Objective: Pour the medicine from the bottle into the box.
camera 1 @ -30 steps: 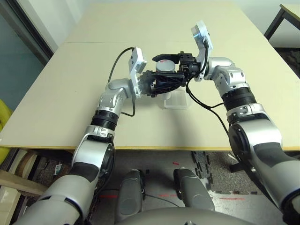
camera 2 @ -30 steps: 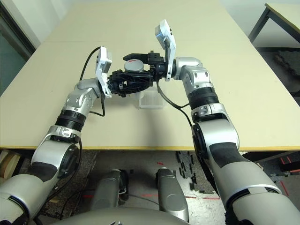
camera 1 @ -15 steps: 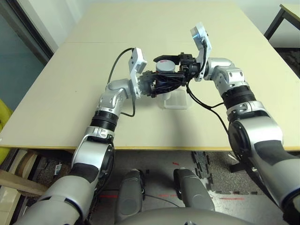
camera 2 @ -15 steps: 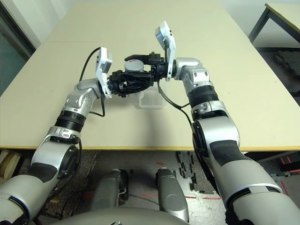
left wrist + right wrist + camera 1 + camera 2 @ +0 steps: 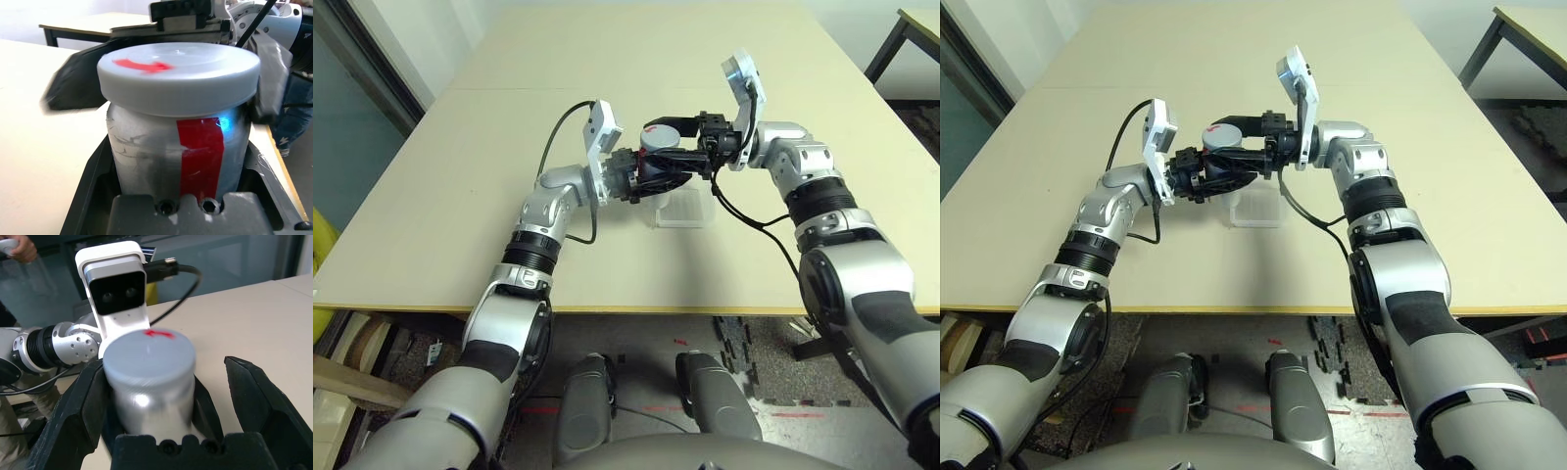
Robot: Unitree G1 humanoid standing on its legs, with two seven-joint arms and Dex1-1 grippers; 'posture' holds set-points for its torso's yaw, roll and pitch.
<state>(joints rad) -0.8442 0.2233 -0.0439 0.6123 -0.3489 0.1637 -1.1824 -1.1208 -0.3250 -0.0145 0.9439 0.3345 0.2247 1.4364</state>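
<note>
The bottle (image 5: pixel 651 168), white-grey with a red stripe, is held above the table by my left gripper (image 5: pixel 649 176), which is shut on its body (image 5: pixel 146 156). Its round grey cap (image 5: pixel 178 73), marked with a red arrow, sits on top. My right gripper (image 5: pixel 672 144) reaches in from the right, open, with its black fingers (image 5: pixel 254 396) standing on either side of the cap. A gap shows beside one finger. The clear box (image 5: pixel 683 211) lies on the table just below and to the right of the bottle. The medicine is hidden inside the bottle.
The wide beige table (image 5: pixel 636 59) stretches away behind both arms. A second table (image 5: pixel 918 29) stands at the far right. A person's hand (image 5: pixel 17 248) shows in the right wrist view, beyond the table.
My right gripper has drawn back a little to the right, still open around the cap. The left gripper keeps its hold on the bottle, which now shows more of the cap's top.
</note>
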